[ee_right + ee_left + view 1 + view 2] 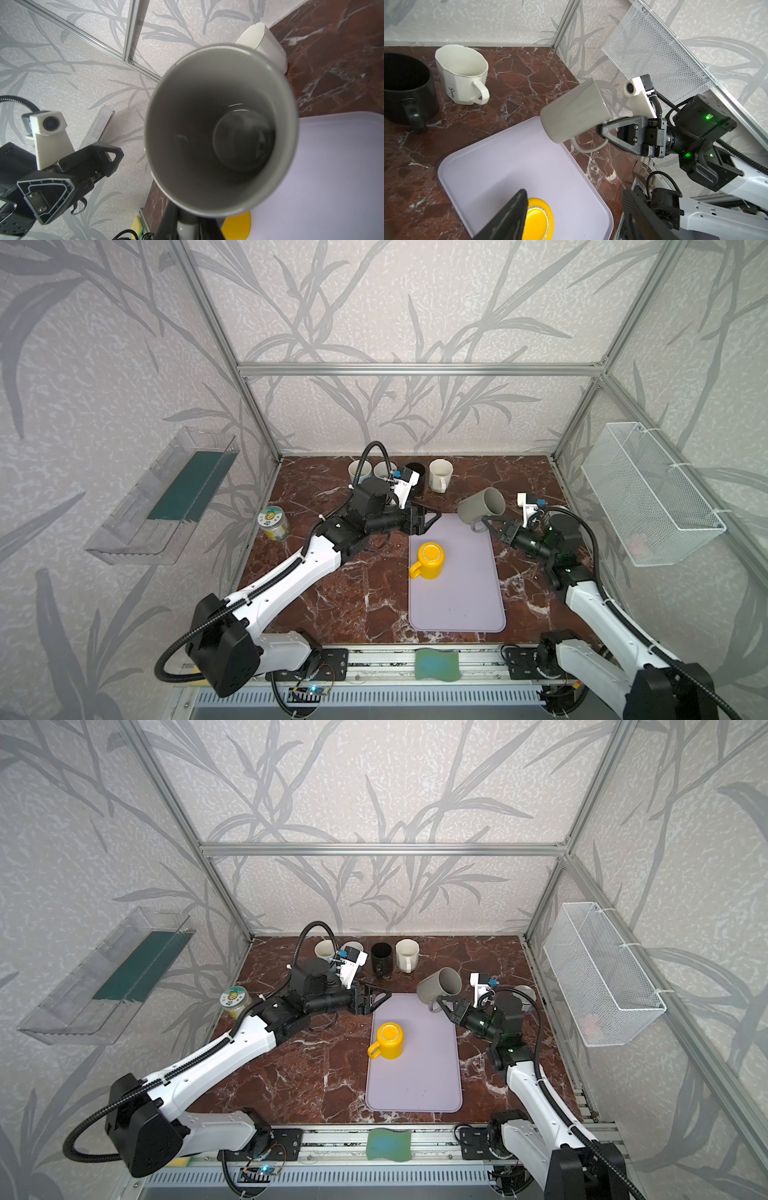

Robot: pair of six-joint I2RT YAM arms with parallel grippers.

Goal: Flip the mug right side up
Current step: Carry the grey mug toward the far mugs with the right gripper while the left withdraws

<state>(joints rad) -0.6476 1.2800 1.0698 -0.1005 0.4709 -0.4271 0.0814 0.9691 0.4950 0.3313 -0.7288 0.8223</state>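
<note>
At right wrist, grey mug [221, 128], interior visible

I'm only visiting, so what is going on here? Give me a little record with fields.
Held mug: grey ceramic mug, tilted in the air
Holder: right pincer, shut on its handle
Other pincer: left pincer, open, holding nothing
On tray: yellow ceramic mug, upside down on the lilac flat tray
Back row: white faceted mug, black mug, both upright
</note>
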